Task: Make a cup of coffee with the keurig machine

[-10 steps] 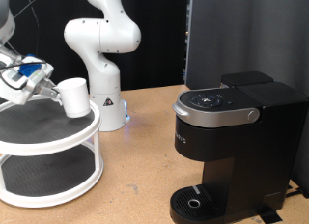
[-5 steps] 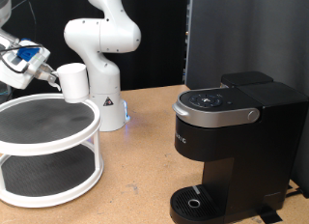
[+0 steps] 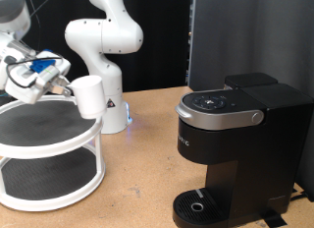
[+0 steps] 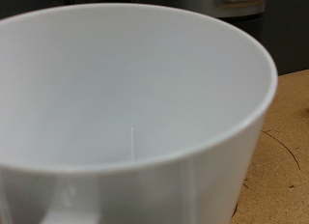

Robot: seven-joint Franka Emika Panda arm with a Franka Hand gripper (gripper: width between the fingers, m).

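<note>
My gripper is at the exterior view's left, shut on the cup, a plain white mug held in the air just above the right rim of the white two-tier stand. In the wrist view the cup fills nearly the whole picture, its empty inside facing the camera; my fingers are hidden there. The keurig machine, black with a silver-grey lid handle and a round drip base, stands at the exterior view's right with its lid down. Its top edge shows behind the cup in the wrist view.
A second white robot arm stands on the wooden table behind the stand. A dark panel rises behind the machine. The stand has black mats on both tiers.
The gripper has lifted the cup off the stand's top tier and carried it to the exterior view's right, towards the machine. The machine has not moved.
</note>
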